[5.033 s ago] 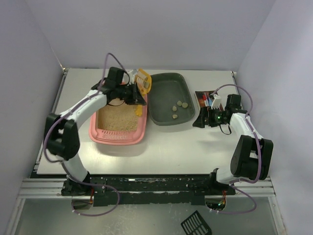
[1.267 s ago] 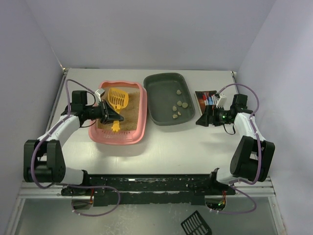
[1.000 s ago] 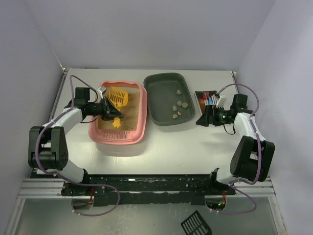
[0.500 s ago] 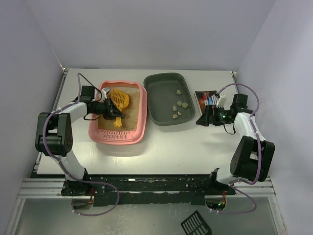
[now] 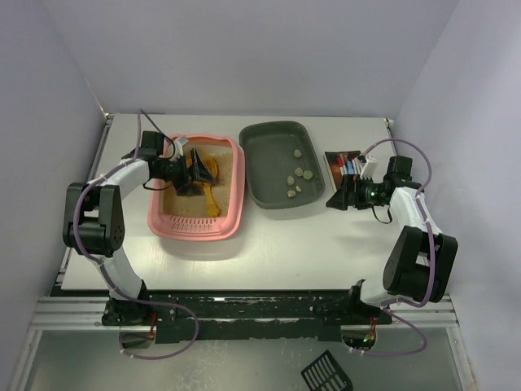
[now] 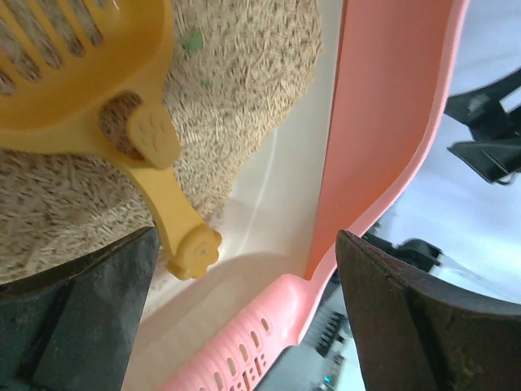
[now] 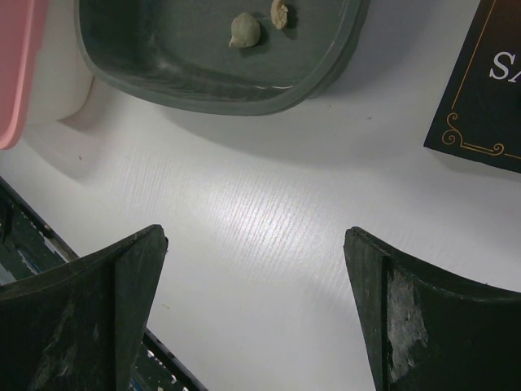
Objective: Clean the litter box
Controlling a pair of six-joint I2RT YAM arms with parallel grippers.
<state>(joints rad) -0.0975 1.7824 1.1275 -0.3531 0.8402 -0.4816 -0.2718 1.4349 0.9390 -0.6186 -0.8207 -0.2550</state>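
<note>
Upper left of the overhead view, the litter box (image 5: 195, 231) sat on the table (image 5: 326, 244) w/ your left gripper (image 5: 186, 173) low over its sand. The left wrist cam showed that gripper's jaws spread wide, pinching nothing. The yellow scoop (image 6: 81, 90) lay on the litter, its handle end in the gap btwn the two jaws, nearer the one at lower left of the frame.

Upper centre of the overhead view, the grey tray (image 5: 269, 159) held several pale clumps (image 5: 298, 173). From that I'd judge the sifting step was well along. The scoop was either set down or waiting for a fresh grip; can't tell which. If more scooping was wanted, the next move prob. called for shifting the gripper sideways until the handle sat midway btwn the jaws, then closing. The handle lay flat on loose sand near the pink wall, so a crooked approach could've pushed it aside.

Your right gripper (image 5: 334, 200), mid right, hovered over bare table just beside the grey tray, jaws apart and empty.

Writing: a dark card (image 7: 480, 90) at upper right of the right wrist frame showed white "SA", the rest cut off by the edge, plus a gold scroll border. No other text legible.
</note>
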